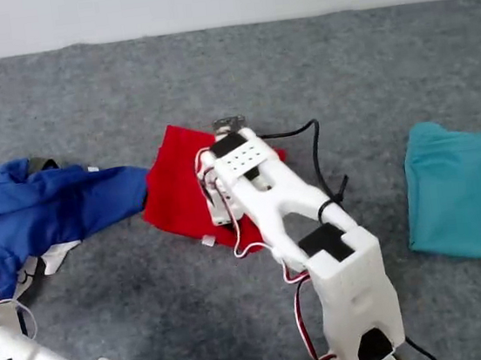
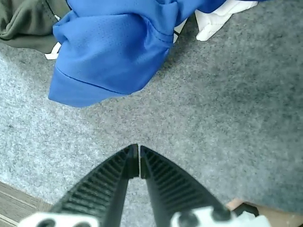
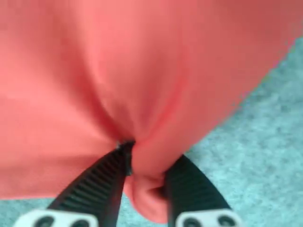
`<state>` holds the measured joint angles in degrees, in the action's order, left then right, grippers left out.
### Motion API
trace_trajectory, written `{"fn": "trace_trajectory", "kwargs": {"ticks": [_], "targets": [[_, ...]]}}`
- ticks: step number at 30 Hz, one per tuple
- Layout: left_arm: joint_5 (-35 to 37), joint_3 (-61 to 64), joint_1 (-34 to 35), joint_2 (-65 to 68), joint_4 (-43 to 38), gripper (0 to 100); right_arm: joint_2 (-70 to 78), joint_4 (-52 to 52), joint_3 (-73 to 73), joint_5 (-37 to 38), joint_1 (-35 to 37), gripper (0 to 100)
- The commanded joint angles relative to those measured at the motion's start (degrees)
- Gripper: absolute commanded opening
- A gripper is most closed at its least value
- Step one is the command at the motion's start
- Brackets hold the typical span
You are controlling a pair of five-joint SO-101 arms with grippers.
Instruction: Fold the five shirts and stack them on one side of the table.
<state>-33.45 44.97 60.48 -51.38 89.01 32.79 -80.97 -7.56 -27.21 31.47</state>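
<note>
1. A slip is judged the main risk. Only a small fold of the red shirt (image 3: 142, 71) is pinched by the right hand (image 3: 154, 153), so the cloth could be pulled free if it is dragged across the grey counter (image 1: 341, 71).
2. The fold could also be spoiled, since the shirt appears bunched rather than flat, though the close view is poor.
3. The right hand is held slightly parted and clamped on that red fold. The shirt is found mid-counter, between the blue shirt (image 1: 42, 209) and the teal shirt (image 1: 466, 192).
4. The left hand (image 2: 139, 150) is pressed together. Nothing is held by it, and it is seen above bare counter near the blue shirt.
</note>
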Motion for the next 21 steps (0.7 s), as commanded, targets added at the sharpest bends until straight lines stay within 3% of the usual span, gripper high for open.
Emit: {"fn": "trace_trajectory", "kwargs": {"ticks": [1,7,13,17,21], "targets": [[0.35,-0.84,-0.09,-1.14,0.44,1,2.33,-4.53,0.7,-0.35,-1.8,1.2],[0.35,-0.84,-0.09,-1.14,0.44,1,0.84,-15.25,1.14,0.0,-1.45,1.0],[0.35,-0.92,-0.09,-1.14,0.44,1,-8.66,-21.58,5.8,9.67,-2.95,1.0],[0.35,-0.92,-0.09,-1.23,0.44,1,-17.98,-20.62,14.07,22.51,-9.71,1.0],[0.35,-0.92,-0.09,-1.23,0.44,1,-21.85,-14.64,16.7,43.78,-22.29,1.0]]}}
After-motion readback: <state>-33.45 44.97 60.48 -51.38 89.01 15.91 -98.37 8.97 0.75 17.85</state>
